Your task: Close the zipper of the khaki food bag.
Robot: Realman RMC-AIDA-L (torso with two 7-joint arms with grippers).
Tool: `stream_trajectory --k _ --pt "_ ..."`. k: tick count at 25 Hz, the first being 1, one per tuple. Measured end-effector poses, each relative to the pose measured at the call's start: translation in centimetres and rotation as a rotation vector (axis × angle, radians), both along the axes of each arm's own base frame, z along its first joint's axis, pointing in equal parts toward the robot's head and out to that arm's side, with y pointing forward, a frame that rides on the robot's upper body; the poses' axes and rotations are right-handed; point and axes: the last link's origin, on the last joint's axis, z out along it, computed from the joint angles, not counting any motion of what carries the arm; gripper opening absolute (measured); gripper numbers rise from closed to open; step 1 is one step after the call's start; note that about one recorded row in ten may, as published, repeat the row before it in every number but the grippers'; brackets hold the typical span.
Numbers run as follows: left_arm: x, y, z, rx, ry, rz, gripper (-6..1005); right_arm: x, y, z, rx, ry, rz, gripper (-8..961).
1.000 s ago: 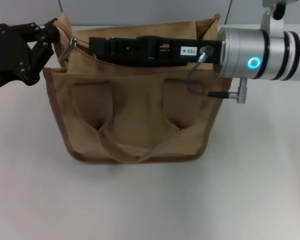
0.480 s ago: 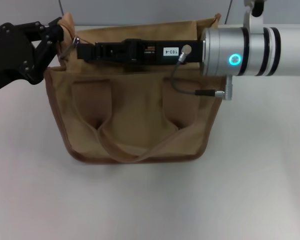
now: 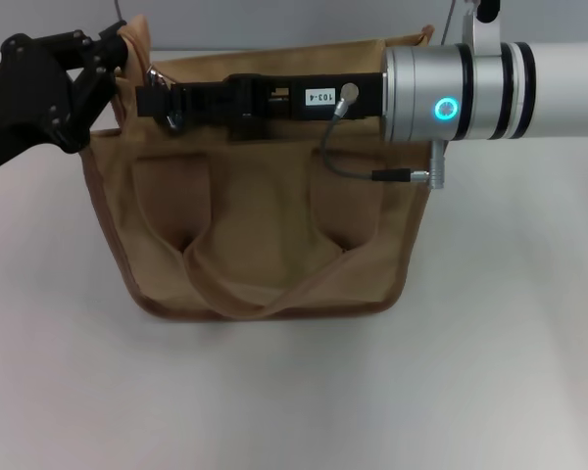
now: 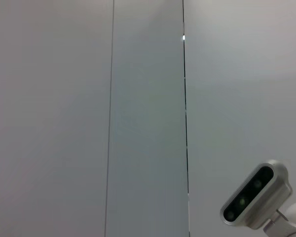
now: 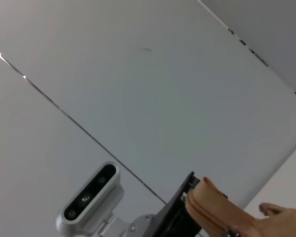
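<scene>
The zipper (image 3: 167, 108) ran along the top of the bag (image 3: 265, 235), and its silver slider and pull tab sat near the bag's left end, just at the tip of the right gripper (image 3: 155, 101). That gripper lay flat along the bag's top edge, reaching across from the right, its black body covering most of the track; its fingers met the pull tab, but whether they were pinching it could not be told. The left gripper (image 3: 113, 54) was pressed together on the bag's upper left corner, where the cloth stood up in a peak (image 5: 212, 210). The bag stood upright on the white table (image 3: 294, 392), towards its far side, with its looped handle (image 3: 260, 284) hanging down the front between two strap patches. In the right wrist view the pinched corner showed tan against a pale wall, with a camera head (image 5: 91, 197) beside it.
</scene>
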Motion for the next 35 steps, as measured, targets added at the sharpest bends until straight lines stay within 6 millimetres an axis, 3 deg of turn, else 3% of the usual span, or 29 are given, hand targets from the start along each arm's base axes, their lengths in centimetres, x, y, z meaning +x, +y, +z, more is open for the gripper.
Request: stream_trajectory --k 16,21,24,26,30,32,33,35 --pt "-0.1 -0.3 -0.2 -0.005 -0.009 0.006 28 0.0 0.4 -0.4 0.048 -0.041 0.032 343" --pt "-0.1 -0.3 -0.2 -0.002 -0.009 0.005 27 0.2 0.4 -0.3 0.061 -0.041 0.039 119" --pt "-0.1 -0.3 -0.1 0.006 -0.017 0.009 27 0.3 0.4 -0.3 0.067 -0.041 0.039 48" --pt "-0.3 -0.4 0.1 0.014 -0.029 0.016 27 0.8 0.4 -0.2 0.073 -0.045 0.028 1" --pt "-0.7 -0.5 0.7 0.029 -0.053 0.041 28 2.0 0.3 0.1 0.082 -0.054 0.0 17" --pt "-1.0 -0.6 0.9 0.032 -0.058 0.054 28 3.0 0.2 0.7 0.091 -0.061 -0.024 25" --pt "-1.2 -0.6 1.1 0.036 -0.061 0.064 28 4.5 0.0 1.5 0.11 -0.07 -0.058 29" --pt "-1.4 -0.7 1.3 0.038 -0.061 0.068 28 5.2 -0.2 1.9 0.117 -0.074 -0.074 36"
